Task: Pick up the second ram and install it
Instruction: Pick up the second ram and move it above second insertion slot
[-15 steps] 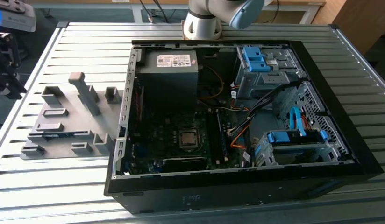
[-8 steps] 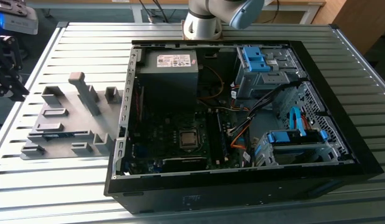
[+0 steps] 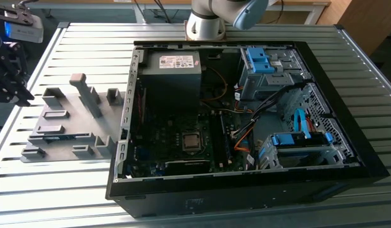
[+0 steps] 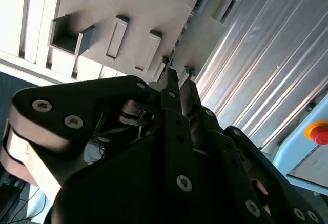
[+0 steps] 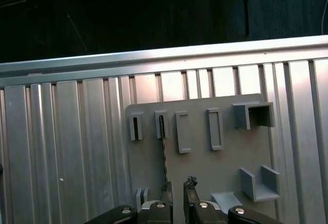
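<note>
Second ram (image 3: pixel 59 138) lies on edge in the grey fixture (image 3: pixel 88 128), in the part of that block towards 8 o'clock in the exterior view, showing there as a short blue-green strip between raised grey holders. The fixture sits on the slatted metal table (image 3: pixel 56 190) at 9 o'clock from the open computer case (image 3: pixel 246 192), close beside its wall. Inside the case the power supply (image 3: pixel 173 71) sits towards 11 o'clock and the motherboard (image 3: pixel 182 142) towards 7 o'clock.

In the first wrist view the stick (image 5: pixel 164 155) appears as a thin dark line running from one slotted holder towards the gripper (image 5: pixel 178 189). The gripper hangs above the fixture, its tips over the near end of the stick. The jaws stand a narrow gap apart with nothing between them. In the second wrist view one black fingertip (image 4: pixel 171 78) points at the same line of holders, and a red button (image 4: pixel 319 131) shows off to the side.
</note>
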Action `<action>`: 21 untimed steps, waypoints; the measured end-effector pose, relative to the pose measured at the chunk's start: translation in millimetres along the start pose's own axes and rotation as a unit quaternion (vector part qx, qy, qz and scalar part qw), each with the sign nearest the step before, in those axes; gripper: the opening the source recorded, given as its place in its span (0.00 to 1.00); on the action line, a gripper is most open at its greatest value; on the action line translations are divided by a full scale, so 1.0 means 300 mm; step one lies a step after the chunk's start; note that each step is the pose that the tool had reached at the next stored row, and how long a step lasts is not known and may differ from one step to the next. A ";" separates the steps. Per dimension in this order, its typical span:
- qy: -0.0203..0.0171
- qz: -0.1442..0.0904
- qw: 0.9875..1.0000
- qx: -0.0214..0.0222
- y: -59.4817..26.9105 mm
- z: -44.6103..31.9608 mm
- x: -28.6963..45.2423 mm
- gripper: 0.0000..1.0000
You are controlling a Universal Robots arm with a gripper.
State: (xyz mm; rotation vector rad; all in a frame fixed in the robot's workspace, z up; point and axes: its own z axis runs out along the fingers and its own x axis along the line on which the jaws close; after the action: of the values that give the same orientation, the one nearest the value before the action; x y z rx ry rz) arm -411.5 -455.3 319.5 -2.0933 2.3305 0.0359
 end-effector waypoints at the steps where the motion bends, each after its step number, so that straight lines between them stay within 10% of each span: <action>1: 0.000 0.001 1.000 0.000 0.000 0.004 0.000 0.24; 21: 0.000 0.009 1.000 0.000 -0.001 0.080 0.004 0.24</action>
State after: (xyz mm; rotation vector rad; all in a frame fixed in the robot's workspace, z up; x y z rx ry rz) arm -411.6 -455.9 295.4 -2.0720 2.3492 0.0357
